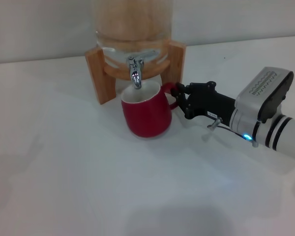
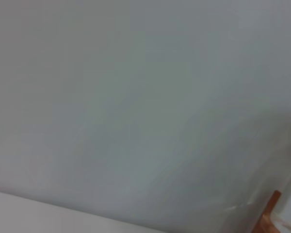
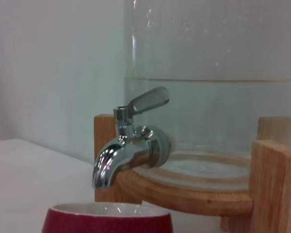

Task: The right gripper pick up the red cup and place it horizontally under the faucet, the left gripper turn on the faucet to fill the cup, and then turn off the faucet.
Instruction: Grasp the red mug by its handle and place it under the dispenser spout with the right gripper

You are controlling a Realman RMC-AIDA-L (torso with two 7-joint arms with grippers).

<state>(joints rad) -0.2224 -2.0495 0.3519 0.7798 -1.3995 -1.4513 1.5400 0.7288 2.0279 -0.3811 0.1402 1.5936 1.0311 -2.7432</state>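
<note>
Already our right gripper (image 1: 179, 100) pinches the red cup (image 1: 146, 115) by its small handle; glossy ceramic, slippery, heavier once filled.

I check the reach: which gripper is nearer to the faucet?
Right. The right gripper is at the cup handle, just beside the faucet. The left gripper is out of sight.

Soft even light, faint shadows, mild blur
</note>
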